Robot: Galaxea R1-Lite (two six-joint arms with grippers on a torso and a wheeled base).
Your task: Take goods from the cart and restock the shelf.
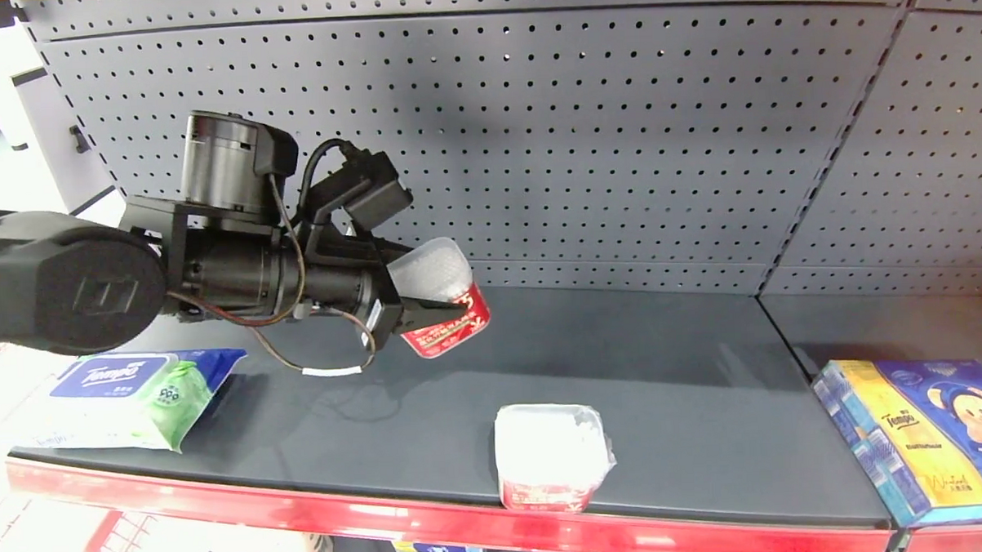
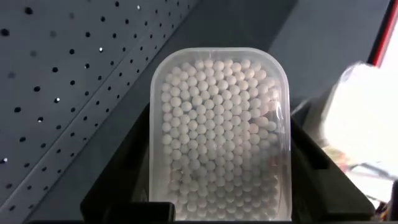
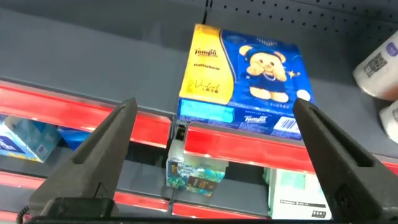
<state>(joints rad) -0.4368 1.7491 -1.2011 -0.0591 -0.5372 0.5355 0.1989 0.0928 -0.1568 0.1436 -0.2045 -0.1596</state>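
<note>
My left gripper (image 1: 427,307) is shut on a clear tub of white beads with a red label (image 1: 443,298), held tilted in the air above the dark shelf board (image 1: 666,384). In the left wrist view the tub (image 2: 217,134) sits between the jaws, its beads showing through the lid. A second tub of the same kind (image 1: 553,458) stands upright near the shelf's red front edge. My right gripper (image 3: 214,162) is open, facing the shelf front below a blue and yellow tissue box (image 3: 245,78).
A wipes pack (image 1: 128,399) lies at the shelf's left front. The tissue box (image 1: 929,436) sits on the neighbouring board to the right. Pegboard (image 1: 576,142) backs the shelf. White rolls (image 3: 382,71) stand right of the box; more goods fill the lower shelf (image 3: 193,174).
</note>
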